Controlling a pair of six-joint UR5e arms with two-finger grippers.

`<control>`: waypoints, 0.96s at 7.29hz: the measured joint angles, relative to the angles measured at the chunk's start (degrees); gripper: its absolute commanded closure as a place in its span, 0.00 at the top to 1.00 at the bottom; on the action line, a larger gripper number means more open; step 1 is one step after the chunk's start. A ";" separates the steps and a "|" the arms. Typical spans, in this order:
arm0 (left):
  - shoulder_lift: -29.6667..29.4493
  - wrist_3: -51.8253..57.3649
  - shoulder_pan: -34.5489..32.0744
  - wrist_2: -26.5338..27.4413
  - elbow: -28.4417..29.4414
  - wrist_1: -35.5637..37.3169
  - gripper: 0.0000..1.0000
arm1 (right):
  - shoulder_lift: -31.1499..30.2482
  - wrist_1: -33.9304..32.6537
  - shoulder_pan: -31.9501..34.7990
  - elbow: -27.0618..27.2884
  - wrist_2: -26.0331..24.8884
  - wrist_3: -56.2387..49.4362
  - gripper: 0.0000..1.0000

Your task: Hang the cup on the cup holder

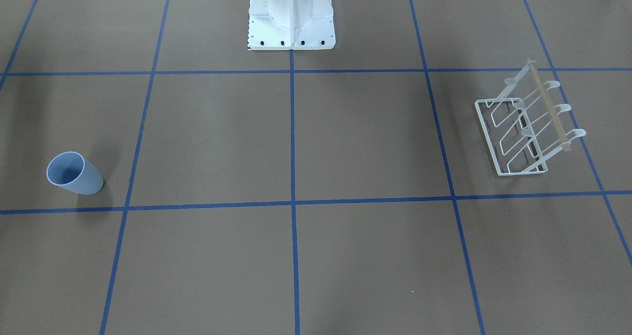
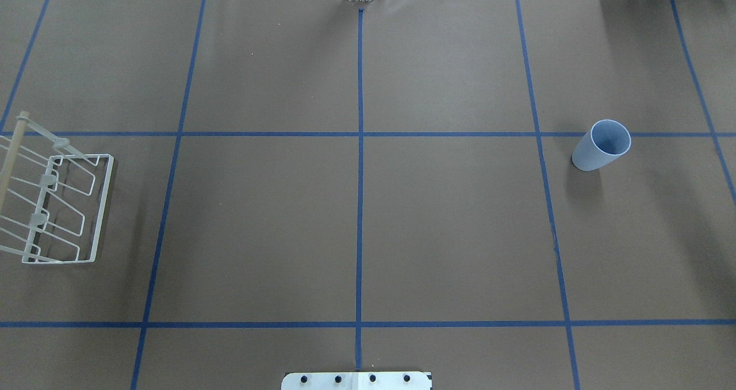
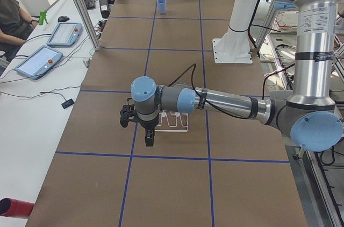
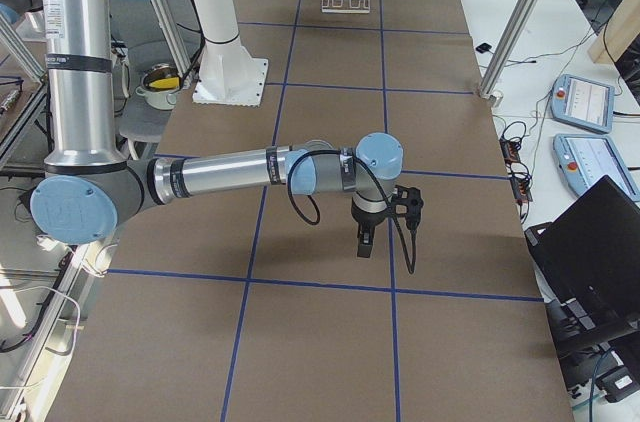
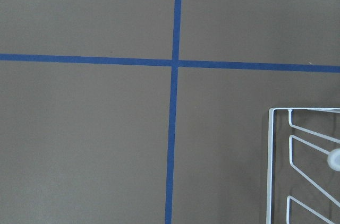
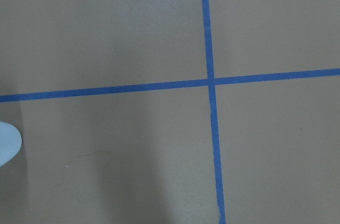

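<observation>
The cup [image 2: 601, 145] stands upright on the right side of the table [image 2: 368, 234], its edge peeking into the right wrist cam, so it's near the right gripper [image 4: 363, 247]. The cup holder [image 1: 549, 105] sits on the left side, just beside the left gripper [image 3: 149, 142]. Can't tell if either one's jaws are spread or pressed together.

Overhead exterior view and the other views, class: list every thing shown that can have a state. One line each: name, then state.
cup: upright on the table, mouth up, empty, not hung.
cup holder: standing on its base, all hooks bare.
left gripper: above the table near the holder, holding no cup; open or shut cannot be told.
right gripper: above the table, holding no cup; open or shut cannot be told.
</observation>
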 measured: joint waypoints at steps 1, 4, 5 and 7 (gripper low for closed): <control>0.10 0.03 0.10 -0.34 -0.03 -0.74 0.98 | -0.01 0.10 0.00 -0.02 0.09 0.03 1.00; 0.47 -0.03 0.20 -0.51 -0.30 -2.06 0.98 | -0.12 0.34 0.00 -0.19 0.31 -0.09 1.00; 0.33 -0.29 0.20 -0.54 -0.39 -2.10 0.98 | -0.25 0.34 0.00 -0.28 0.42 -0.12 1.00; 0.09 -0.49 0.20 -0.30 -0.21 -2.22 0.98 | -0.46 0.45 -0.03 -0.13 1.53 -0.09 1.00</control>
